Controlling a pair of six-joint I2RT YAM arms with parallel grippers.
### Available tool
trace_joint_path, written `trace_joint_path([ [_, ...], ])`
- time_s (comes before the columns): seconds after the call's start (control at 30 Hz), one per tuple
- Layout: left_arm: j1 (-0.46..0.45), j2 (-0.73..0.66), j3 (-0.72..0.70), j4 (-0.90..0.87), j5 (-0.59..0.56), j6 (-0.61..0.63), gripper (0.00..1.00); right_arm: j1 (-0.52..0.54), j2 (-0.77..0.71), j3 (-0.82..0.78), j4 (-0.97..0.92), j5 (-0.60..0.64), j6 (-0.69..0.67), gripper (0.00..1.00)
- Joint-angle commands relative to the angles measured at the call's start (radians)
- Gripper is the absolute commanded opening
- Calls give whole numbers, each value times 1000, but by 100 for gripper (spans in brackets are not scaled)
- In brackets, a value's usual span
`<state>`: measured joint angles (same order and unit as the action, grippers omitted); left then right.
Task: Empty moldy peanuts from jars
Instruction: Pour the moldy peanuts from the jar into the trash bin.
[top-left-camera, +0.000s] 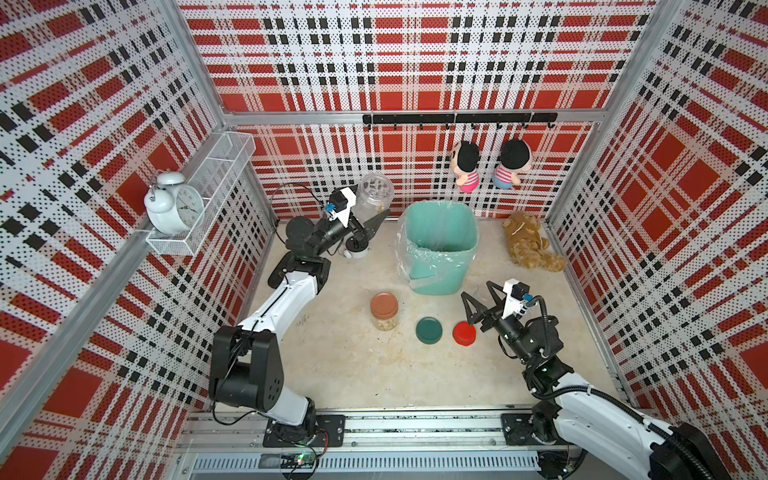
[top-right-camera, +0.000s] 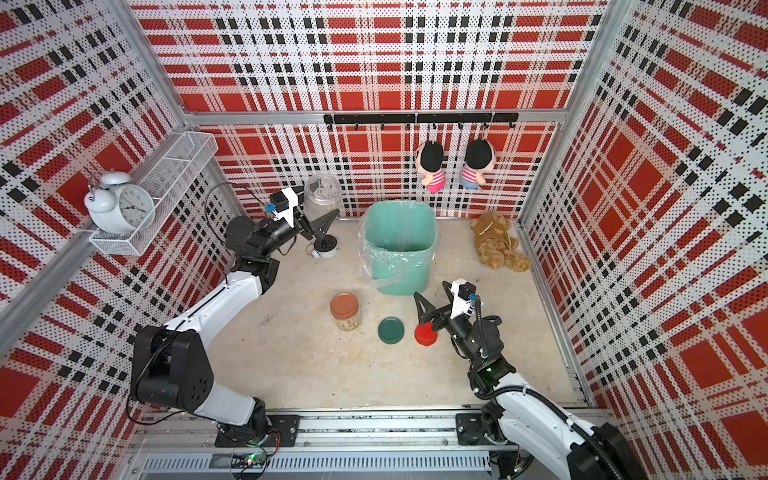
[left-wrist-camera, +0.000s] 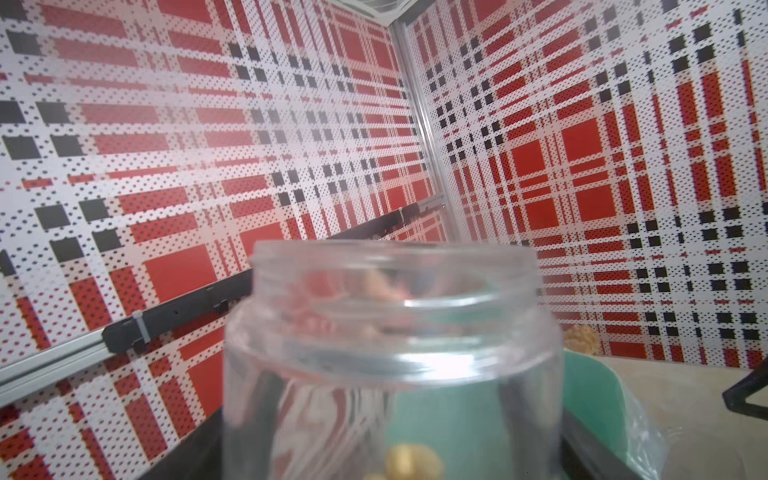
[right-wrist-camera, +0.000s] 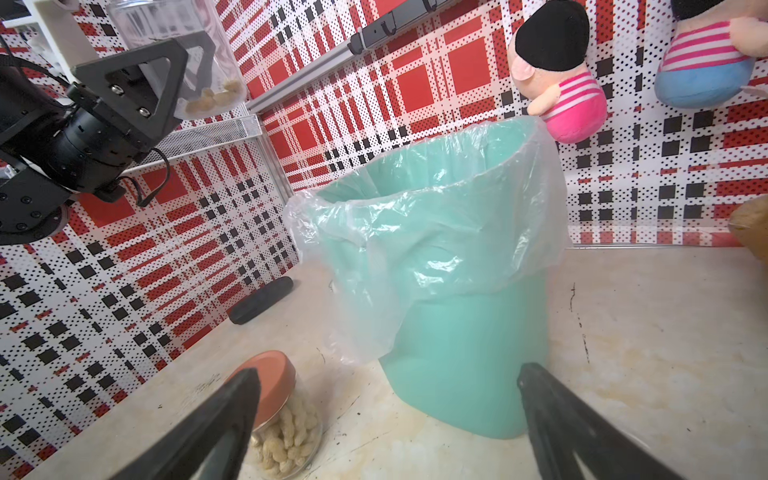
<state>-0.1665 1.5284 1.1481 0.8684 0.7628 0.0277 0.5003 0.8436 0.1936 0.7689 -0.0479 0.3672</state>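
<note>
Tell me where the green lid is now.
In both top views the green lid lies flat on the table, between the brown-lidded jar and the red lid, nearer the robot than the bin.

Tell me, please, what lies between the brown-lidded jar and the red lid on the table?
The dark green lid lies flat between the brown-lidded jar and the red lid, touching neither; both top views show it.

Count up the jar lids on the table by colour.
Terracotta brown lid: 1
Dark green lid: 1
Red lid: 1
Total: 3
</note>
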Motion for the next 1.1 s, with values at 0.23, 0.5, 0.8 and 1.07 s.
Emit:
trace_joint_path([
  [0.23, -127, -27, 211, -516, -177, 456, 0, -11, 4, 20, 37, -6, 6, 100],
  [0.5, -265, 29, 377, -799, -506, 778, 0, -9, 8, 23, 35, -10, 5, 100],
  [0.8, -484, 187, 651, -1018, -1023, 1332, 0, -9, 18, 26, 45, -16, 8, 100],
  [1.07, -568, 376, 768, -1003, -1404, 2061, 0, -9, 9, 5, 69, -14, 19, 100],
])
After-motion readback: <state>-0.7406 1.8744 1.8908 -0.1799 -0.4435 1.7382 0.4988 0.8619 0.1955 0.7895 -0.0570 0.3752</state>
